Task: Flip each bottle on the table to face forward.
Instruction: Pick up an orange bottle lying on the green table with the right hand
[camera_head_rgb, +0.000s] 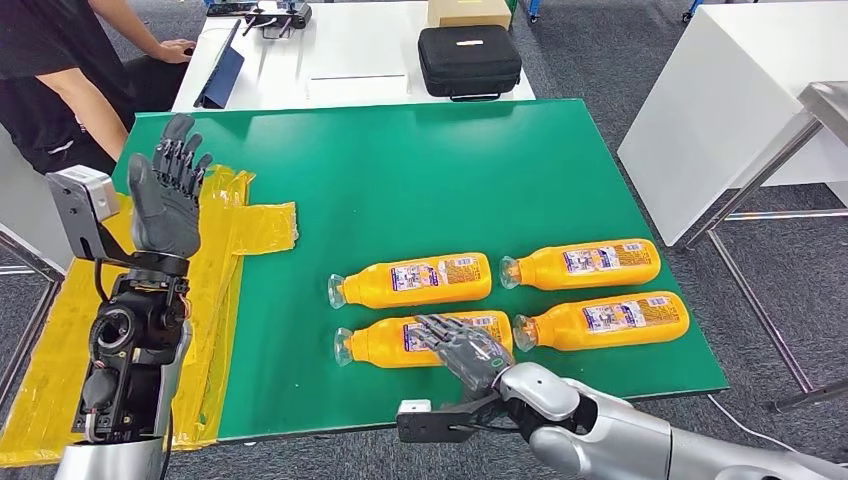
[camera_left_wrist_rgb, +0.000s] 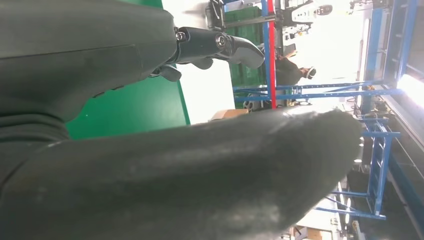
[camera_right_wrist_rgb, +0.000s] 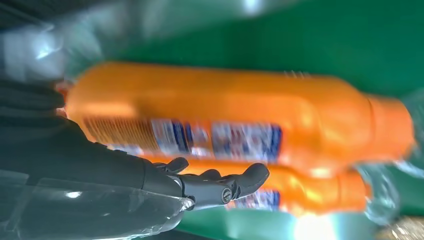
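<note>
right hand (camera_head_rgb: 468, 350) lies fingers apart over the near-left bottle (camera_head_rgb: 395, 343), not gripping it. 4 orange bottles lie on the green table (camera_head_rgb: 420, 170) toward 3 o'clock. at 9 o'clock, left hand (camera_head_rgb: 167, 195) stands raised, fingers spread, holding nothing.

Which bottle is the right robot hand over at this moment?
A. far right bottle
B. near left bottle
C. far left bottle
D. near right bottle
B: in the head view the right robot hand lies over the label end of the near left bottle, while the other three orange bottles lie apart from it on the green table.
</note>
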